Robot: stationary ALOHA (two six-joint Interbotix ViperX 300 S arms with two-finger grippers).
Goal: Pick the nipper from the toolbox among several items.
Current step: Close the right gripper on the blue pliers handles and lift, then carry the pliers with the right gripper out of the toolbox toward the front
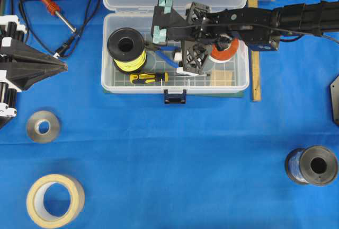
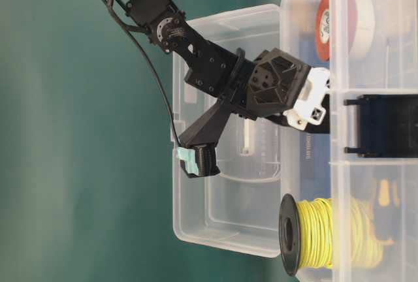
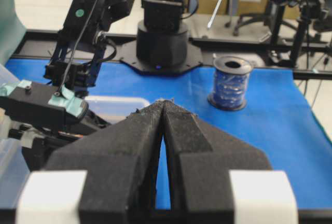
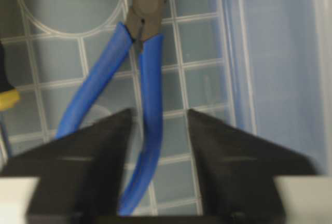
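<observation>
Between right gripper [image 4: 158, 125] fingers, parted, astride but not clamped: one blue handle of nipper [image 4: 142, 79], flat on toolbox [image 1: 233, 87] floor, positioned for pinching. Left gripper [image 3: 164, 111] together, parked.

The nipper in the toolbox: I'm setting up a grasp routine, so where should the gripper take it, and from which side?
Grip the nipper by its blue handles, coming from above: it lies flat on the toolbox floor, and the right gripper already straddles one handle, jaws apart.

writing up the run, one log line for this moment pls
right gripper: open, straddling one nipper handle in toolbox | left gripper: shut, parked | nipper: not lifted
</observation>
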